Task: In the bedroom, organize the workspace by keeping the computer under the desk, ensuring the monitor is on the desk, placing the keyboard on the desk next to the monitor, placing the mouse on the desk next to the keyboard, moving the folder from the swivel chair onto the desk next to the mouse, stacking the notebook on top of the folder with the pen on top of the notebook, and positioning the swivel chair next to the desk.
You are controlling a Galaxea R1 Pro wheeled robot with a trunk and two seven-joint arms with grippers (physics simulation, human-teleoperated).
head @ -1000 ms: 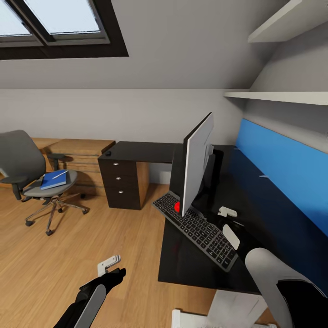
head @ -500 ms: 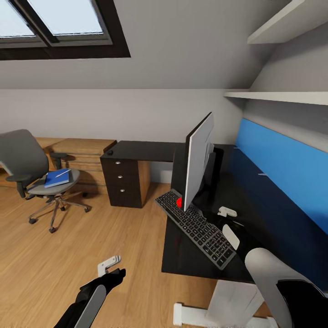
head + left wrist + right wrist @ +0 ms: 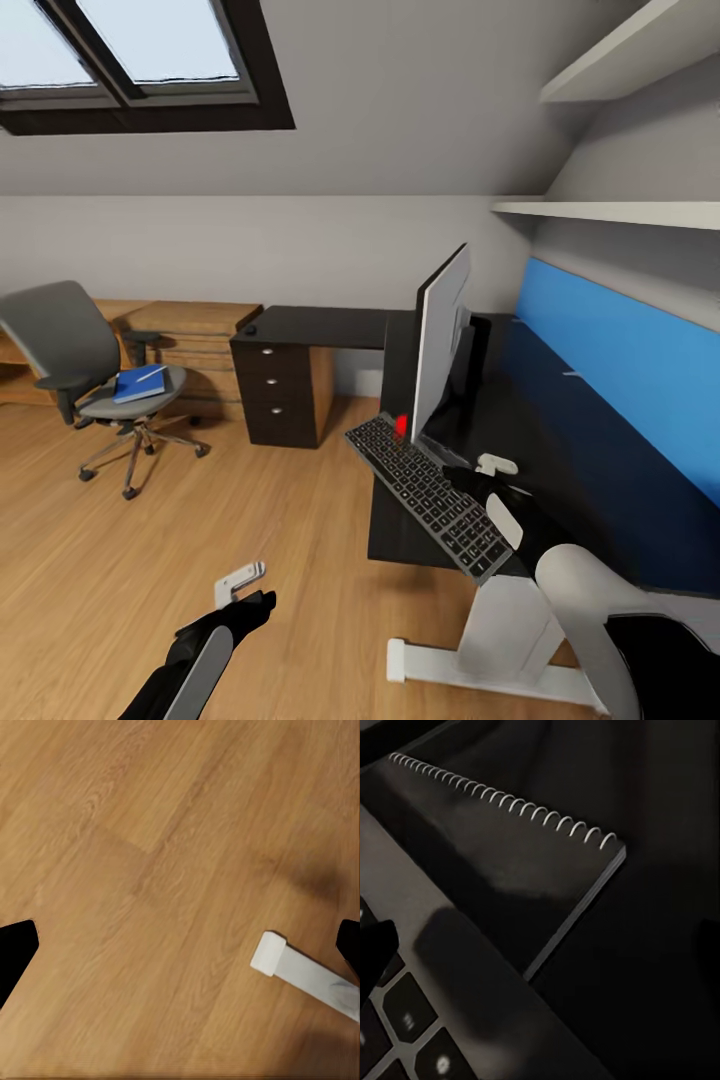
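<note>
The slim silver-grey keyboard with dark keys [image 3: 428, 493] lies diagonally on the glossy black L-shaped table [image 3: 560, 450], its near corner overhanging the table's front edge. At the keyboard's 1 o'clock stands the wide thin monitor [image 3: 441, 352], seen edge-on, silver-white back facing the blue panel. The right end effector [image 3: 497, 488] sits just beside the keyboard's right side; its state cannot be told. In the right wrist view, a black spiral-bound notebook [image 3: 502, 862] lies on the table next to the keyboard edge [image 3: 450, 997]. A small black mouse [image 3: 250, 329] rests on the far wing of the table above the black drawer unit [image 3: 275, 395]. At 9 o'clock, well apart, the grey upholstered swivel chair [image 3: 70, 350] carries the bright blue folder [image 3: 138, 385] with the thin white pen [image 3: 152, 374] on top. The left end effector [image 3: 243, 588] hangs over the wooden floor [image 3: 150, 870], fingers spread.
</note>
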